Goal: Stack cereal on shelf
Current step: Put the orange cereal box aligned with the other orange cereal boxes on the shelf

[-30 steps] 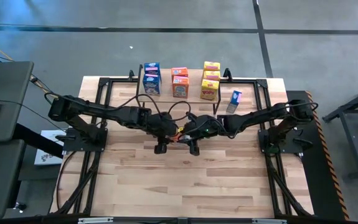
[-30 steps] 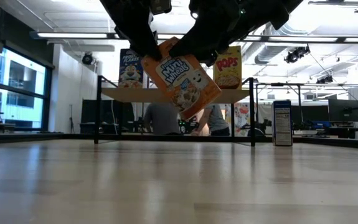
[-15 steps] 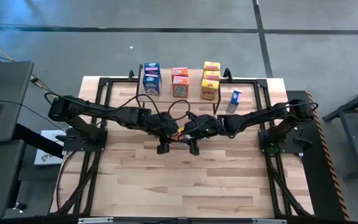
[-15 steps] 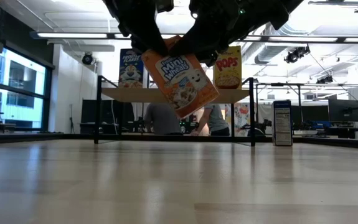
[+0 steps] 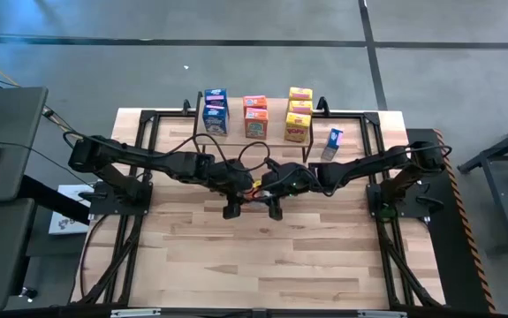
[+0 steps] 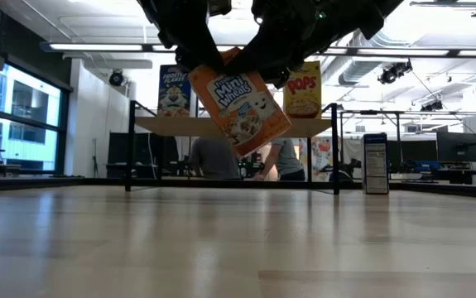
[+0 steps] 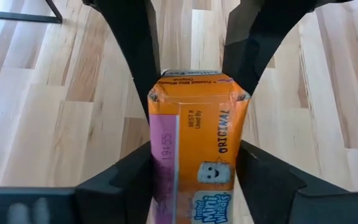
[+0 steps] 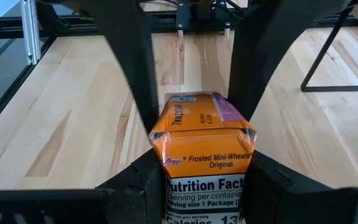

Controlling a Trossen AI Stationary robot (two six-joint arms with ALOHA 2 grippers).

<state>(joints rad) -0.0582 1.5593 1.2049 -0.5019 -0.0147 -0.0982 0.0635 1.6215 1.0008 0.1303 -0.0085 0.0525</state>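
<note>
Looking straight down from the high view, the left tool [image 5: 230,210] and the right tool [image 5: 275,211] meet over the middle of the wooden counter [image 5: 254,256], with a sliver of an orange cereal box [image 5: 253,196] showing between them. At the counter's far edge the shelf [image 5: 255,113] carries stacked blue boxes [image 5: 216,111], orange boxes [image 5: 255,116] and yellow boxes [image 5: 299,114], while a lone blue box [image 5: 334,141] stands on the counter just to the right of the shelf. In the low view the orange box [image 6: 240,100] hangs tilted in the air, clear of the counter, with dark fingers on its upper edge from both sides; the shelf [image 6: 180,124] stands behind it, and people show in the room beyond. The left wrist view shows the box [image 7: 197,137] between that arm's own fingers [image 7: 124,180], but whether they press on it or stand slightly off it cannot be told. The right wrist view shows the right tool's fingers [image 8: 142,180] clamped on the box [image 8: 203,155] by its nutrition panel end.
</note>
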